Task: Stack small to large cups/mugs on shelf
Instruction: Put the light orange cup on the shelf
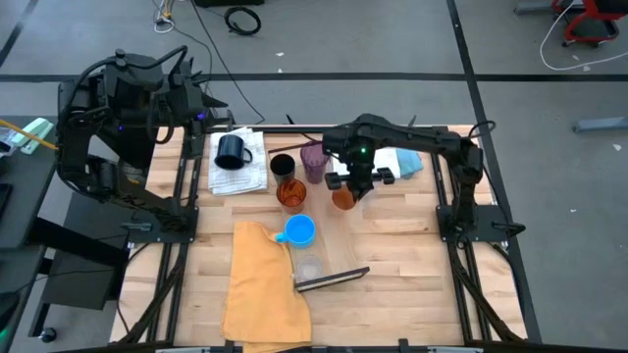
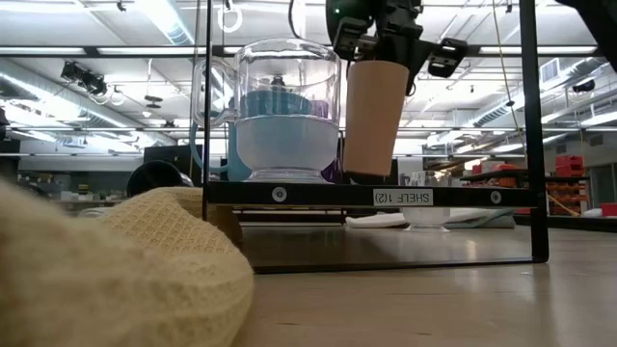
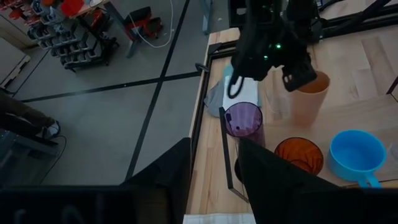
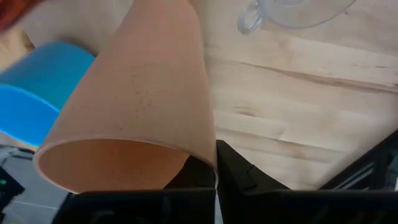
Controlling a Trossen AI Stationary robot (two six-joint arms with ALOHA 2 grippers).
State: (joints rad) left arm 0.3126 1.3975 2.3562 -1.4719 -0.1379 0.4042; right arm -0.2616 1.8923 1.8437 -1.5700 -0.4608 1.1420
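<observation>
While the left gripper (image 3: 214, 180) waits off the tabletop's far-left corner, fingers partly apart, the right gripper (image 1: 355, 181) is clamped on the peach cup's (image 2: 374, 116) rim, holding it upright above the shelf (image 2: 386, 196), beside the blue mug (image 1: 298, 230).

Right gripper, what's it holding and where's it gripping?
The right gripper holds the peach cup by its rim, one finger inside the mouth, one outside, lifted clear above the shelf. The left gripper holds nothing.
</observation>
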